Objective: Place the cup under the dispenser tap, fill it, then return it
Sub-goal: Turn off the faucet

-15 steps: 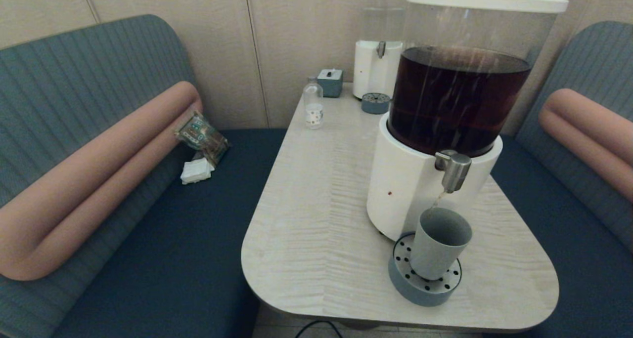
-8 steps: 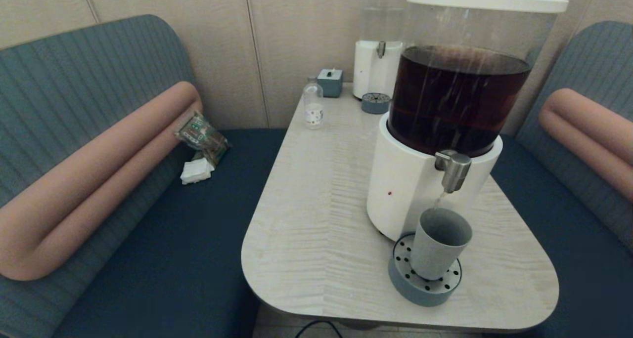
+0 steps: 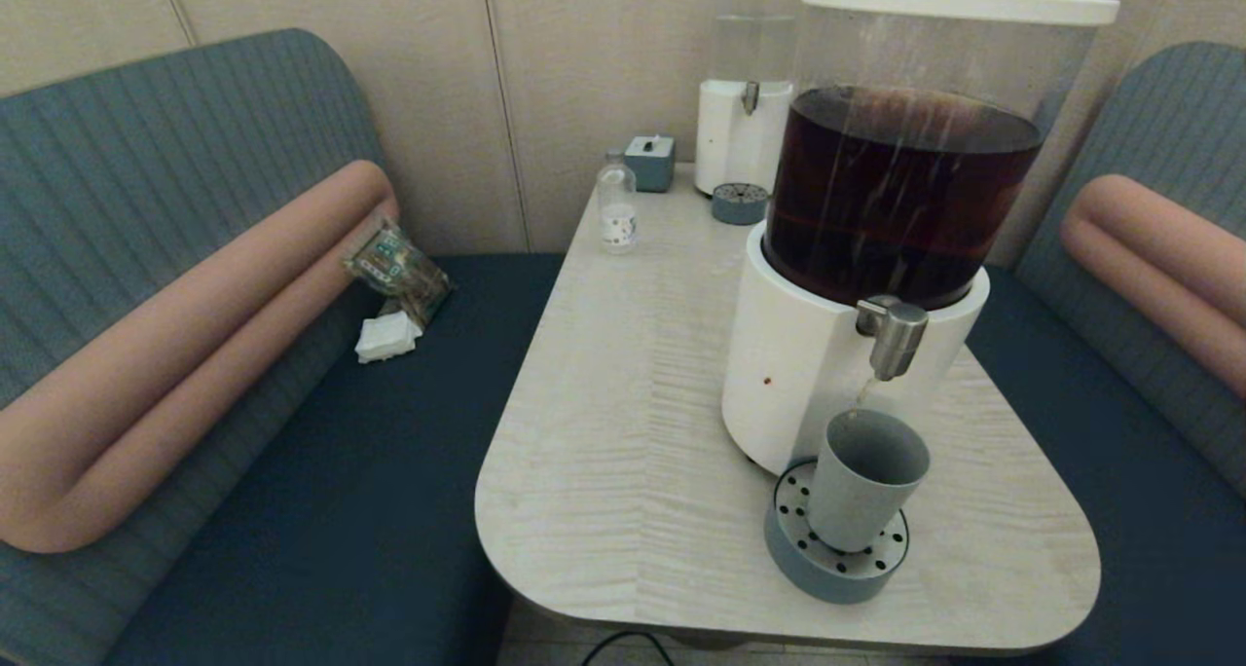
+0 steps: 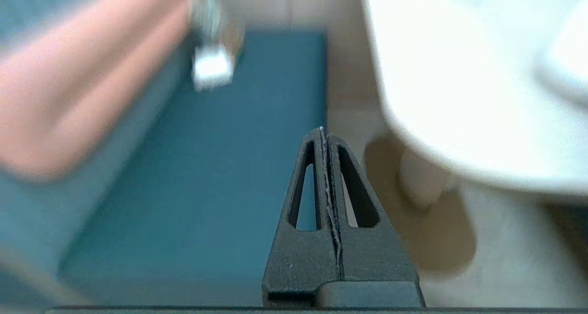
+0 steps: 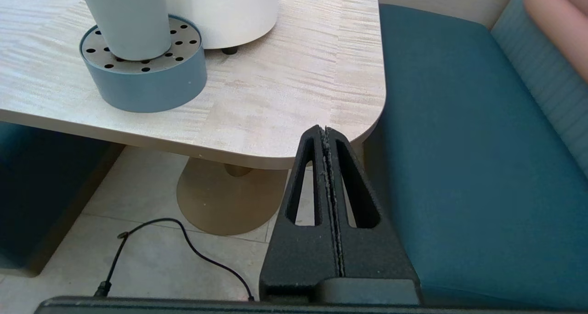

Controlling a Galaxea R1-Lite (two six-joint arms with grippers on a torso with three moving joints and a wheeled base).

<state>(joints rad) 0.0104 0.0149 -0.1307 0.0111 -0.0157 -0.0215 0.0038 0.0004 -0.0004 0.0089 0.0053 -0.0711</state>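
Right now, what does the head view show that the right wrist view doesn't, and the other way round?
Head view only: the dispenser tap trickling into the cup, the dark tank, the small clear bottle and a second dispenser at the back. Right wrist view only: the right gripper, shut, below the table edge, and a black cable on the floor. Both show the cup standing on the drip tray and the table.

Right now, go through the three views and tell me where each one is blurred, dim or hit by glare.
Head view: dim but sharp; cup, dispenser tap and drip tray all crisp, pale streaks of reflection on the tank. Left wrist view: shut left gripper sharp, table washed out white, bench smeared. Right wrist view: evenly lit, sharp throughout, right gripper shut.
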